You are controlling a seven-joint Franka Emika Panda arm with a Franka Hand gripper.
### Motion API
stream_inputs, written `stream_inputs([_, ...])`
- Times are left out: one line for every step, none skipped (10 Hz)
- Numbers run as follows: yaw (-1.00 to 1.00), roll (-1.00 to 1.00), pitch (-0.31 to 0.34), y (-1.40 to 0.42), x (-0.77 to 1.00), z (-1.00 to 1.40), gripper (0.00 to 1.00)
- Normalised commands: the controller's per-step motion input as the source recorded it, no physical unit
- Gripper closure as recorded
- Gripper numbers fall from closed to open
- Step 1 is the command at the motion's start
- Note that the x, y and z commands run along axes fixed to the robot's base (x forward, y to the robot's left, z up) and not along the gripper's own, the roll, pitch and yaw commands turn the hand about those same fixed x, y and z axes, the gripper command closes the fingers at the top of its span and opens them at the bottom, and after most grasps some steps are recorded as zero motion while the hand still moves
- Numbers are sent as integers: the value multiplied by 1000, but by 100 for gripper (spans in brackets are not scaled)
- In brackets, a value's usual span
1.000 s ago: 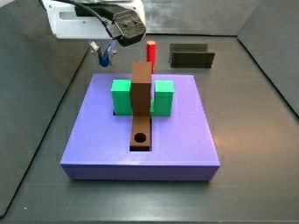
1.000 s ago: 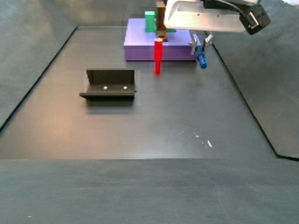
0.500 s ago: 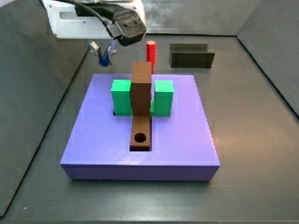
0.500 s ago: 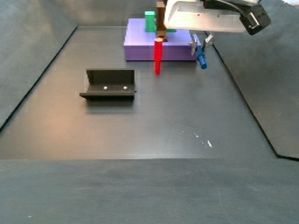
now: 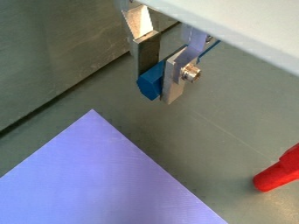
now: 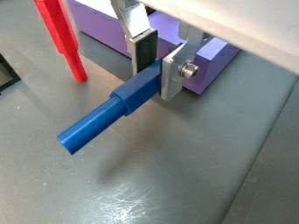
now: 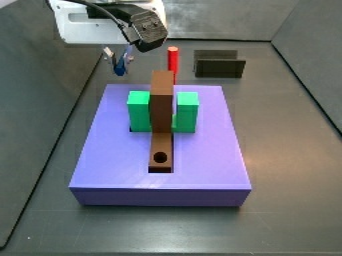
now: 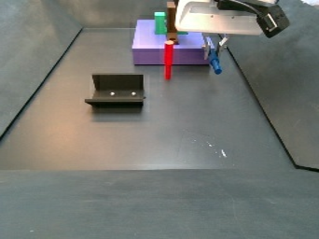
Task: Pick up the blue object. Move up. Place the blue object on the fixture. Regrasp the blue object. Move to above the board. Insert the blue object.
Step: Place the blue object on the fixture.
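Tool [image 6: 156, 67] clamped on blue peg [image 6: 107, 114], above dark floor [image 8: 149, 140] beside lavender board [image 7: 160, 150].

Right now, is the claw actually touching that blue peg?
Touching. In a wrist view the claw has its two silver fingers pressed on either side of the blue peg, held off the floor.

Even soft light, sharp, faint floor glare

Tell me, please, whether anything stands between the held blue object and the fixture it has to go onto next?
Possibly. The gripper, beside the board, is shut on the blue object. The fixture sits across open floor. The upright red peg stands near a straight low path; carried high, nothing visible blocks it.
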Motion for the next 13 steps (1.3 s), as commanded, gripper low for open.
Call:
stream_inputs([0, 0, 0, 46, 0, 0, 100])
stream_inputs([0, 0, 0, 46, 0, 0, 100])
stream_inputs([0, 0, 0, 46, 0, 0, 100])
stream_inputs([0, 0, 0, 43, 0, 0, 100])
stream_inputs([0, 0, 0, 43, 0, 0, 100])
stream_inputs([0, 0, 0, 40, 0, 0, 100])
stream_inputs([0, 0, 0, 46, 0, 0, 100])
stream_inputs([0, 0, 0, 46, 0, 0, 100])
stream_inputs([0, 0, 0, 43, 0, 0, 100])
stream_inputs([0, 0, 0, 0, 0, -17, 100])
stream_inputs([0, 0, 0, 114, 0, -37, 100])
stream_inputs([-34, 0, 9, 300, 0, 0, 100])
stream_inputs([-109, -123, 46, 483, 63, 77, 100])
